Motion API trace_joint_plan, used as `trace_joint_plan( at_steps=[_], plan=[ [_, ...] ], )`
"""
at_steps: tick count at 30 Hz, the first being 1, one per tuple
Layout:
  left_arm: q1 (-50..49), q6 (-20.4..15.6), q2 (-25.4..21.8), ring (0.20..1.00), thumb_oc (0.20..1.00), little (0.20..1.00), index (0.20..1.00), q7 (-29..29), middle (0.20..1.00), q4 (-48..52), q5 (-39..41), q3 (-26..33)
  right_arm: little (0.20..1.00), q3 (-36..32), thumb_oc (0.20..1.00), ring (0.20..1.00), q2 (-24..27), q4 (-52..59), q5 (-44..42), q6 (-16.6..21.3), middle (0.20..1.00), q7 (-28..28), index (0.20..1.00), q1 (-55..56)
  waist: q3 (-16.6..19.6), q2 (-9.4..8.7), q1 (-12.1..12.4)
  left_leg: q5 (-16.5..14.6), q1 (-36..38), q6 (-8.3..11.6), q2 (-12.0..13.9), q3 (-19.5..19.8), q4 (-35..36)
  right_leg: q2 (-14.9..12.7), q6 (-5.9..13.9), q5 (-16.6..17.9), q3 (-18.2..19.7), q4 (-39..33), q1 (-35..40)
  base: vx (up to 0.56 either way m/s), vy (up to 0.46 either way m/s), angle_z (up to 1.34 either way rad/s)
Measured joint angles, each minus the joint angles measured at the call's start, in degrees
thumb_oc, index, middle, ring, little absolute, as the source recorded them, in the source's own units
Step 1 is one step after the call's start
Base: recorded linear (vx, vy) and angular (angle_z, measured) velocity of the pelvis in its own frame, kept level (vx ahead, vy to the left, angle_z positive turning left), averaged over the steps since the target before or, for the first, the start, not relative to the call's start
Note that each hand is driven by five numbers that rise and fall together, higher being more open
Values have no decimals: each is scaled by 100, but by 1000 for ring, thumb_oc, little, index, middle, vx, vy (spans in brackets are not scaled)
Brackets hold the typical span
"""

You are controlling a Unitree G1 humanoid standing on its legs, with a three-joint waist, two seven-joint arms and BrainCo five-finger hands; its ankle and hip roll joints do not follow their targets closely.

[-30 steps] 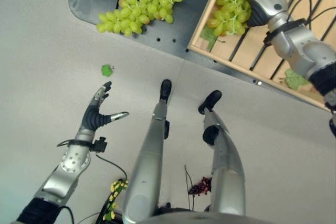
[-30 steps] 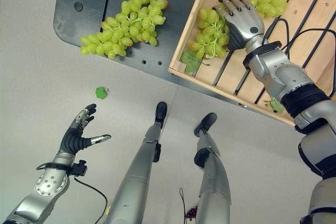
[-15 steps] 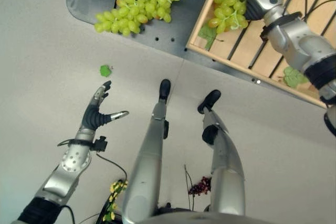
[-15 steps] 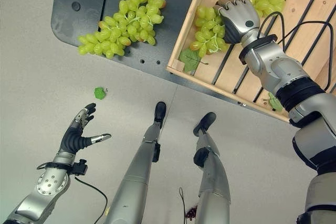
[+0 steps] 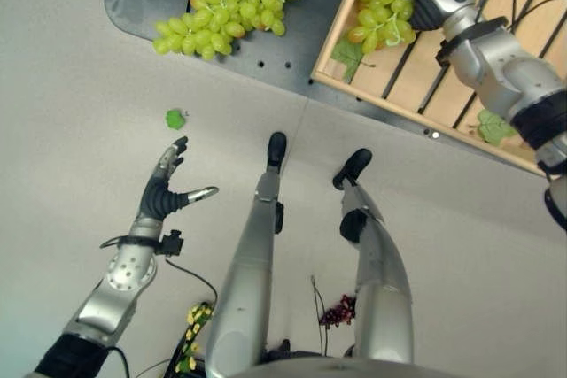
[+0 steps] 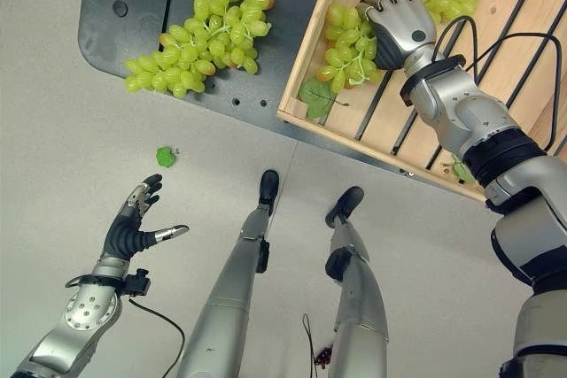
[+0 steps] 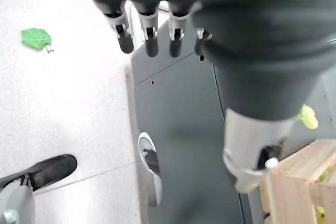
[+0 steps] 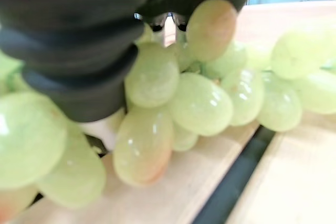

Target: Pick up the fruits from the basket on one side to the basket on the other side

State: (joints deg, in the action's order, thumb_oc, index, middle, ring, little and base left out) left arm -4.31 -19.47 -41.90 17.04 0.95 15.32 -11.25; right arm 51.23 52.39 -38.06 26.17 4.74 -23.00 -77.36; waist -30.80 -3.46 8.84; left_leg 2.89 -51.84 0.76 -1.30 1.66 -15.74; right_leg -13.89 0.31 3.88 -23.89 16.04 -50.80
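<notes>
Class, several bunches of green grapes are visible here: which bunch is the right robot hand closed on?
The bunch at the crate's near-left corner, inside the wooden crate. The right robot hand curls over it; another bunch lies untouched on the dark platform.

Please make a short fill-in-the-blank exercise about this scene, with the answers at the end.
1. The right hand is curled on a bunch of grapes inside the wooden ____.
2. Another grape bunch lies on the dark ____.
3. The left hand is ____ and holds nothing.
4. A small green ____ lies on the floor.

Answers: crate; platform; open; leaf
</notes>
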Motion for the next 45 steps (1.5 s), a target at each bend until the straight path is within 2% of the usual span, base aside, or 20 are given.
trace_joint_plan(
  at_steps=[6,10,14,18,24,36,41,45],
  plan=[
    [20,14,74,1000,1000,1000,1000,-26,1000,5,16,76,200,-186,200,200,479,1012,-371,2,200,188,200,723,-7,-8,-9,0,124,-3,-3,17,-47,-4,1,-1,3,8,162,-14,-2,1],
    [-2,25,128,1000,1000,1000,1000,-130,1000,-8,146,171,200,-283,200,200,821,1860,-456,188,200,264,200,1737,-3,-41,-47,-15,834,-20,-10,6,32,-14,19,-4,11,-30,846,-12,-11,0],
    [-253,55,199,1000,1000,1000,1000,-284,1000,18,174,281,200,-1066,200,200,1089,2238,-592,337,200,260,200,2456,20,-143,-153,3,1283,-40,7,2,186,16,98,22,-16,-186,1301,-7,-30,-1],
    [-573,142,226,1000,1000,1000,1000,-410,1000,16,181,403,200,-1572,200,200,1306,2245,-609,347,200,267,200,2953,30,-182,-167,54,1577,-39,26,1,321,75,202,99,-31,-376,1613,2,-4,-1],
    [-681,188,286,1000,1000,1000,1000,-574,1000,-26,249,411,200,-1967,200,200,1363,2337,-609,368,200,276,200,3600,19,-201,-133,97,2067,-27,14,-23,493,114,119,188,-67,-632,2135,-3,3,1],
    [-678,266,293,1000,1000,1000,1000,-757,1000,-65,407,571,200,-2263,200,200,1332,2339,-602,392,200,331,200,3949,4,-206,9,68,2900,-6,33,-47,730,164,192,146,-107,-856,2947,-9,5,-1],
    [-691,336,297,1000,1000,1000,1000,-858,1000,-300,364,569,200,-2611,200,200,1279,2516,-617,410,200,409,200,4277,0,-206,30,57,3355,-1,54,-117,833,205,213,170,-125,-1014,3397,36,-3,-4],
    [-721,367,293,1000,1000,1000,1000,-893,1000,-327,341,582,200,-2931,200,200,1360,3100,-1042,699,200,668,200,4701,3,-207,5,1,3908,13,84,-148,992,297,251,206,-147,-1292,3982,60,-6,-5]
  ],
)
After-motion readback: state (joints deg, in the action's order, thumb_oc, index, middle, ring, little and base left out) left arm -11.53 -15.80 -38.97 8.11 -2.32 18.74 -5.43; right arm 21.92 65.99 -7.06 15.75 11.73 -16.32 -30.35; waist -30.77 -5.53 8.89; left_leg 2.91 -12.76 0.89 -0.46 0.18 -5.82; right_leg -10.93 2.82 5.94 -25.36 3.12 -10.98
